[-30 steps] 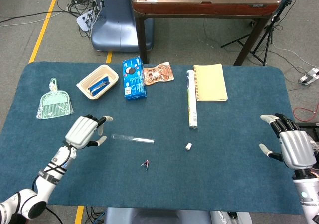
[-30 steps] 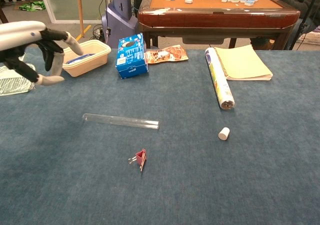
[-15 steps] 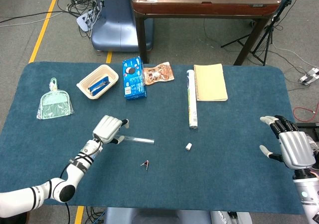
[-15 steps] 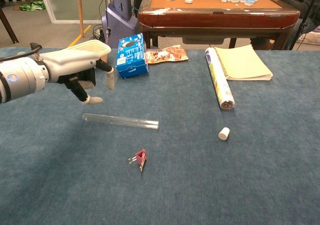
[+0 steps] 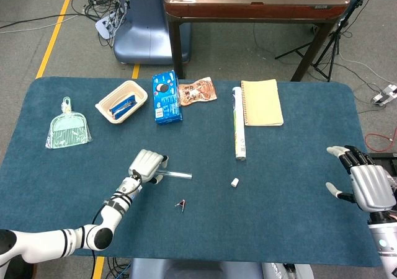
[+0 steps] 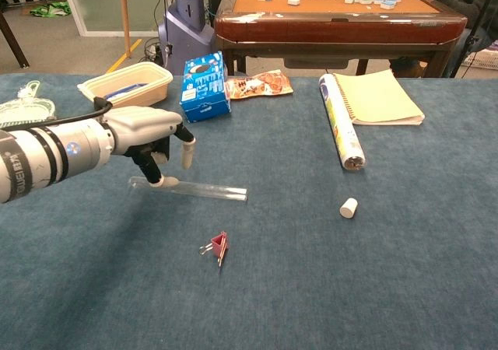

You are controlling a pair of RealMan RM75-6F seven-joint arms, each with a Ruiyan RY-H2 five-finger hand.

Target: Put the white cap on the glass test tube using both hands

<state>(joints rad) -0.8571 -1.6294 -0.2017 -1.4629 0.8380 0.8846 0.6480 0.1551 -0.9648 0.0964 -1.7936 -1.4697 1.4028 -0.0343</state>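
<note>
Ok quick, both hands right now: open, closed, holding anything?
Left hand: mostly closed, fingers curled over the glass test tube, not gripping it.
Right hand: open, holding nothing.

Our left hand (image 5: 147, 165) covers the glass test tube's (image 6: 208, 190) near end. Our right hand (image 5: 367, 185) is out of the chest view.

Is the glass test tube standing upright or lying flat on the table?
Lying flat: the glass test tube rests lengthwise on the blue table.

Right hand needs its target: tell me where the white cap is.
The white cap lies on the blue table right of centre, just below the rolled tube's near end and right of the test tube.
</note>
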